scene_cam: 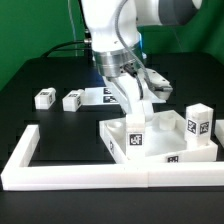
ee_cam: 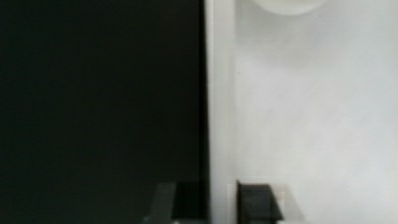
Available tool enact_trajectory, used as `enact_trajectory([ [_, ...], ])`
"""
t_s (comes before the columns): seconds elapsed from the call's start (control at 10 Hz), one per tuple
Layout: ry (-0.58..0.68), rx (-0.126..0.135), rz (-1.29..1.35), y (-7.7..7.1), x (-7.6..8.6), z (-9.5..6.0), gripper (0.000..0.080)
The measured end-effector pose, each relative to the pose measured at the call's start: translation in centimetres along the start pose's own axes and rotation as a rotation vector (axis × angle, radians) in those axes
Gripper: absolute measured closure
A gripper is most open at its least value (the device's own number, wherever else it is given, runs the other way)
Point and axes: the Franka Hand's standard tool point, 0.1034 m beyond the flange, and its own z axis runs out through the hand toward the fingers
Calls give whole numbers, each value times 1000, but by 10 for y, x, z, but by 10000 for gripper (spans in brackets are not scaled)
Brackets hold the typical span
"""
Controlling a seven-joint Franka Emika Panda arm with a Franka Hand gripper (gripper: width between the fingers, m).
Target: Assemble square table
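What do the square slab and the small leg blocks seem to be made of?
The square slab: apparently rigid white plastic, matte, with even colour and a moulded rim. The leg blocks: seemingly the same matte white plastic; their black-and-white tags look printed.

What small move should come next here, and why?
Probably keep the gripper closed on the rim of the slab. The wrist view shows its fingers on either side of that edge, and they already seem to press on it.
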Motion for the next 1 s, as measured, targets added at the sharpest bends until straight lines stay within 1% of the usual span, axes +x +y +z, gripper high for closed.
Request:
enact_trajectory([
  [0.2, 30, 5, -223, 1, 12, 2, 734],
  [0.6, 34, -3, -484, 2, 16, 2, 736],
  [0.7, 30, -8, -659, 3, 29, -1, 736],
  [0.8, 39, -5, -770, 1, 43, -3, 736],
  [0.9, 56, -7, -904, -4, 50, -4, 736],
  [1.0, 84, -9, -1013, -9, 51, -5, 736],
])
